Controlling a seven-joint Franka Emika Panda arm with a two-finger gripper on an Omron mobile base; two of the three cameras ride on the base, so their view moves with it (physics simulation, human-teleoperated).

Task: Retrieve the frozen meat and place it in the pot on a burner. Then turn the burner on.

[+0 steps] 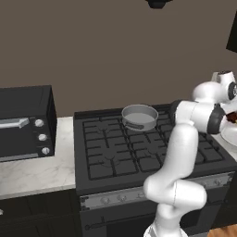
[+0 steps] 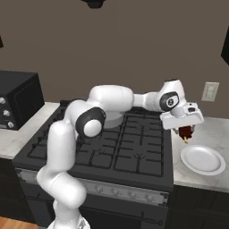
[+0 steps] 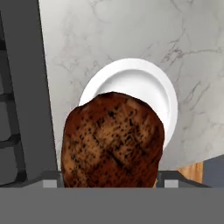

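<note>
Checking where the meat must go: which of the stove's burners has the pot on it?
The back centre burner carries the grey pot; the other rings show bare grate bars.

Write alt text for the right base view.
The robot's tool holds the frozen meat in the air above a white plate on the marble counter, right of a black stove. A black toaster oven stands at far left.
</note>
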